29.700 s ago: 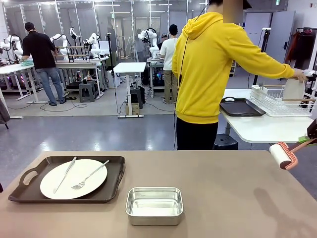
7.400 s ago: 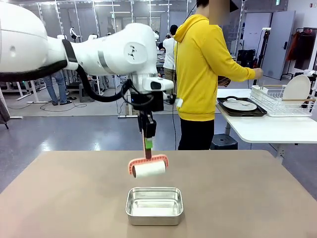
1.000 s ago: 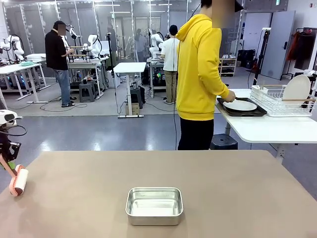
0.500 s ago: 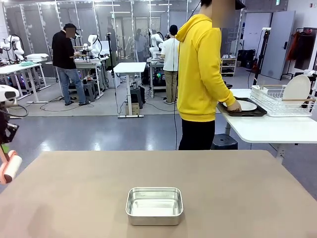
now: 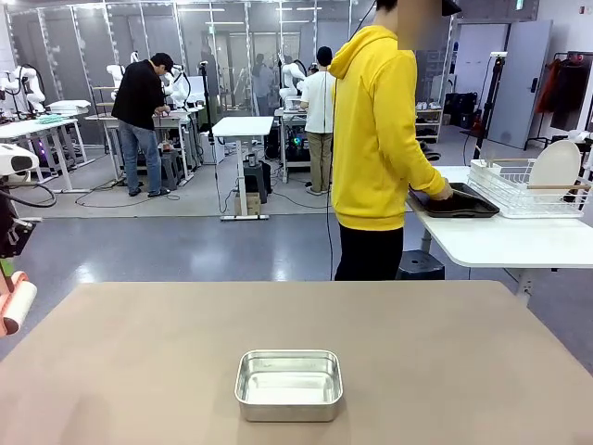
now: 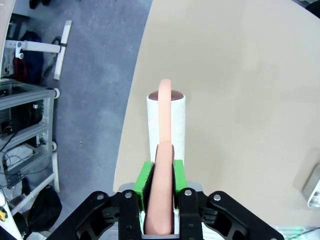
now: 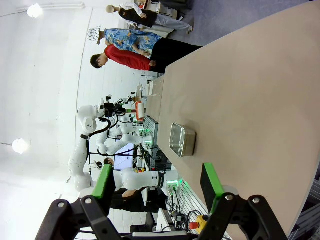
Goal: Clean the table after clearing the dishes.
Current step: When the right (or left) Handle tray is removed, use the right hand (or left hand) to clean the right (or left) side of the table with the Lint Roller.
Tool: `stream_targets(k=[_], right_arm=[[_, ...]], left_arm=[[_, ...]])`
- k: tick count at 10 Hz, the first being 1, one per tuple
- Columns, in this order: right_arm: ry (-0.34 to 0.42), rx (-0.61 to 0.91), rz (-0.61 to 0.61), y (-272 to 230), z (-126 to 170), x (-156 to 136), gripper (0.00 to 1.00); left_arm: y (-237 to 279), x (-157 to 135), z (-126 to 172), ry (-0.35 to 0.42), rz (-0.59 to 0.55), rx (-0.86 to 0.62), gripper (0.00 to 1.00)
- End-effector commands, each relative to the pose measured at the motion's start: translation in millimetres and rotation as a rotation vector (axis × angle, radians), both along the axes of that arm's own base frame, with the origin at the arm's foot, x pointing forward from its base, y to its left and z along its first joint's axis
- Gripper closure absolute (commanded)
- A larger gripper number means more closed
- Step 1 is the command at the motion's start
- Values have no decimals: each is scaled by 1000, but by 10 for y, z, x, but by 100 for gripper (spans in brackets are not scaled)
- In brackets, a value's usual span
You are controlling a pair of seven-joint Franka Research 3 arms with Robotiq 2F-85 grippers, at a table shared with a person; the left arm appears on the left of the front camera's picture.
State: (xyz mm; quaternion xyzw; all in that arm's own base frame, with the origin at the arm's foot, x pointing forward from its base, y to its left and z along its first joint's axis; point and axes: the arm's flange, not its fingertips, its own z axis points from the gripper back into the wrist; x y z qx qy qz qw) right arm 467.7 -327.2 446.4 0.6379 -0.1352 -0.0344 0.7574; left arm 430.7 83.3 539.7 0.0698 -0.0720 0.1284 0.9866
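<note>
Worktop first: the wide matte tan-brown worktop runs bare across the front view, above a grey lab floor, with white side tables and people at benches farther back.

At the far left edge hangs the left pincer, green pads clamped tight on the salmon-pink handle of a white-roll lint roller. From the front the lint roller sits just off the worktop's left edge, roll tilted, upper end leaning right. From the left wrist view its long axis runs straight away from the pincer, the pink frame arching over the far end of the roll, and the roll lies over the worktop's edge, floor to one side and tan surface to the other. Whether it touches the surface I cannot tell.

The right pincer stands wide apart with nothing between its green pads, looking along the worktop.

Mid-worktop, near the front, sits a small rectangular steel pan, well apart from the roller.

Beyond, a person in a yellow hooded top stands turned to a white side table, hand on a dark brown handled tray there. Beside it a white wire rack holds a round white plate upright.
</note>
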Motion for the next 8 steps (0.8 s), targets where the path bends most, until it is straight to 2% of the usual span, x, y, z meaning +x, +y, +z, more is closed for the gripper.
stream_targets(k=[1,8], right_arm=[[-3,13,-4,62,24,-52,13],[-3,13,-4,62,24,-52,13]], left_arm=[[34,1,-9,-9,-2,0,78],[34,1,-9,-9,-2,0,78]])
